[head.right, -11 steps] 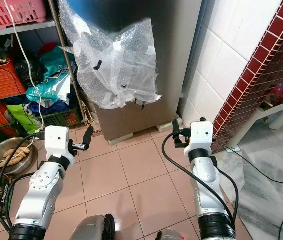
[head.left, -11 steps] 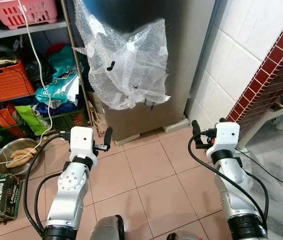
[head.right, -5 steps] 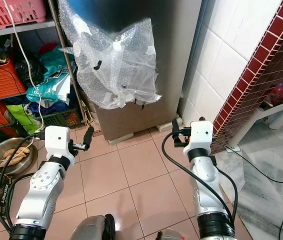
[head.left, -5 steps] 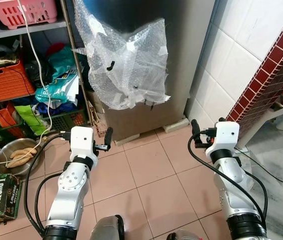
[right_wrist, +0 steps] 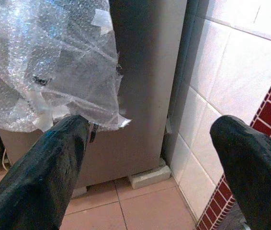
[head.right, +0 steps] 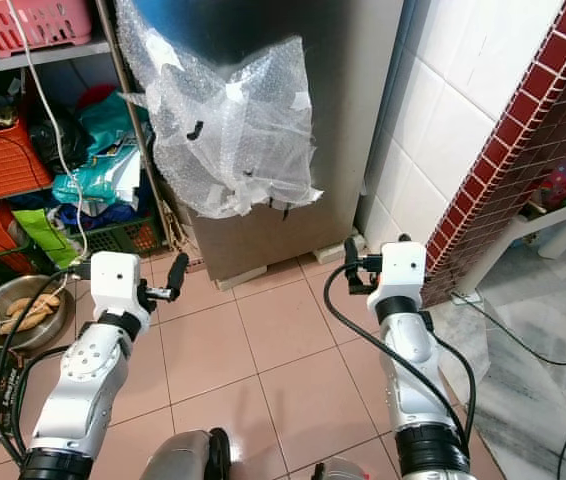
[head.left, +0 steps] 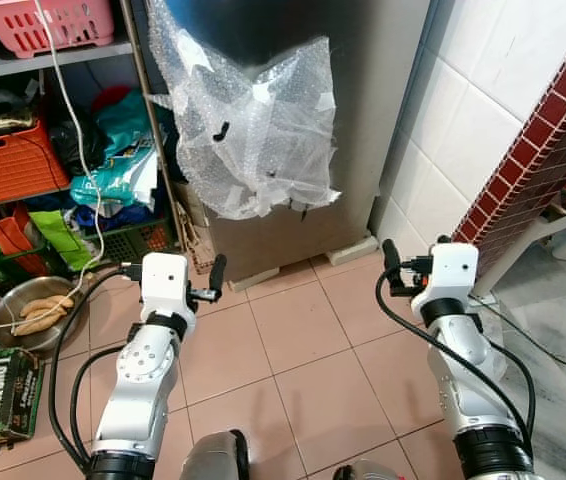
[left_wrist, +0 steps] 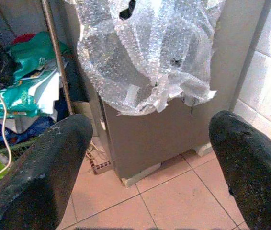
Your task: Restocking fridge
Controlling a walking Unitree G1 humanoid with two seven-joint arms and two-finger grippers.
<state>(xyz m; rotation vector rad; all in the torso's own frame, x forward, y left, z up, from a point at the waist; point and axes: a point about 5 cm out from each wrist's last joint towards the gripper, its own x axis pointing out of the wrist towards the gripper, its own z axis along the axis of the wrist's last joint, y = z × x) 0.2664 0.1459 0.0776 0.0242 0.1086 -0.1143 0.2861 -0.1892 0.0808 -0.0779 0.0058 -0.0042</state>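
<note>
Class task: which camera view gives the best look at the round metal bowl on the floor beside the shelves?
The left eye view: the round metal bowl lies whole, with pale brown pieces inside, beside the left gripper. The right eye view shows it partly covered by the left arm's cable.

Item count, as visible:

- Fridge [head.left: 363,130]: one, grey.
- Bubble wrap sheet [head.left: 253,130]: one, hanging on the fridge front.
- Pink basket [head.left: 48,22]: one.
- Orange crate [head.left: 13,160]: one.
- Green crates [head.left: 128,242]: two.
- Metal bowl [head.left: 25,312]: one.
- White cable [head.left: 78,140]: one.
- Left end effector [head.left: 213,275]: one, two fingers spread.
- Right end effector [head.left: 391,265]: one, two fingers spread.
</note>
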